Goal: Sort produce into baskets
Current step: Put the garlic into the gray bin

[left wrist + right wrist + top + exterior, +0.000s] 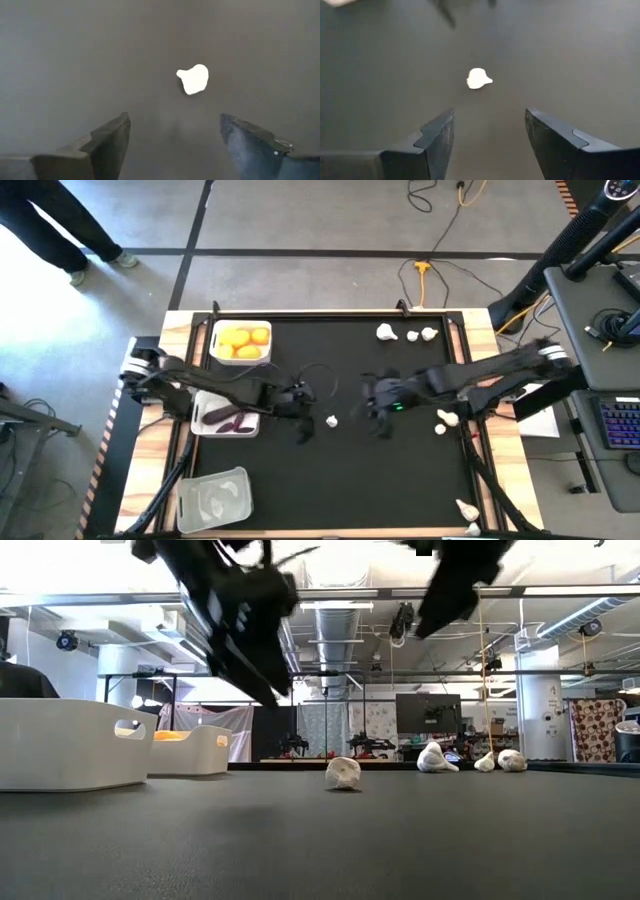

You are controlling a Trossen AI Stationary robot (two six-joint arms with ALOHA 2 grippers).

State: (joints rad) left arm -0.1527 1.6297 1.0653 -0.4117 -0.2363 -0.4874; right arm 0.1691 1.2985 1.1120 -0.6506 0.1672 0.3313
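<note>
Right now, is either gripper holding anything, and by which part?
Nothing is held. The left gripper and right gripper are both open and empty, above the mat near one garlic bulb.

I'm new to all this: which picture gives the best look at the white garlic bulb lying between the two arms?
The low view: the garlic bulb sits side-on, showing its lumpy shape. The high view gives a tiny white speck between the left hand and right hand. Both wrist views show an overexposed blob.
</note>
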